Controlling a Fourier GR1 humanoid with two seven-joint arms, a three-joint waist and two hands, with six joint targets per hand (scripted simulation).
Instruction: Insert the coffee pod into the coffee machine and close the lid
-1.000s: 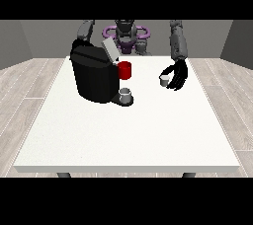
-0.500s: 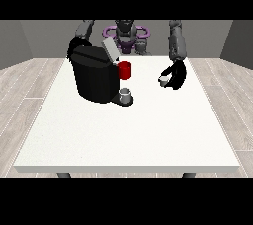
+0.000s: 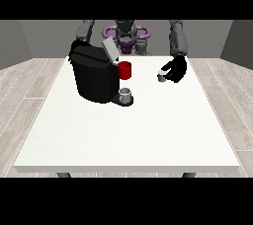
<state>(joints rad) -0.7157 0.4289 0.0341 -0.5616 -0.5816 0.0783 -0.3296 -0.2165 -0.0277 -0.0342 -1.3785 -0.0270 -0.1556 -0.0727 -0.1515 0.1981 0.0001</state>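
Observation:
The black coffee machine [image 3: 94, 76] stands on the table's left half, its grey lid [image 3: 109, 50] tilted up and open. A red part [image 3: 125, 70] juts from its front, above a small grey cup [image 3: 126, 93] on the drip tray. The hand at the view's right [image 3: 176, 69] hovers to the right of the machine, its fingers curled round a small pale coffee pod [image 3: 161, 76]. The pod is held above the table, well apart from the machine. The forearm shows at the view's left; that hand is partly hidden behind the machine.
The white table [image 3: 128, 135] stretches wide towards the camera in front of the machine. The robot's torso [image 3: 126, 36] stands behind the far edge.
The hand at the view's right has risen slightly with the pod in it. The machine, lid and cup have not moved.

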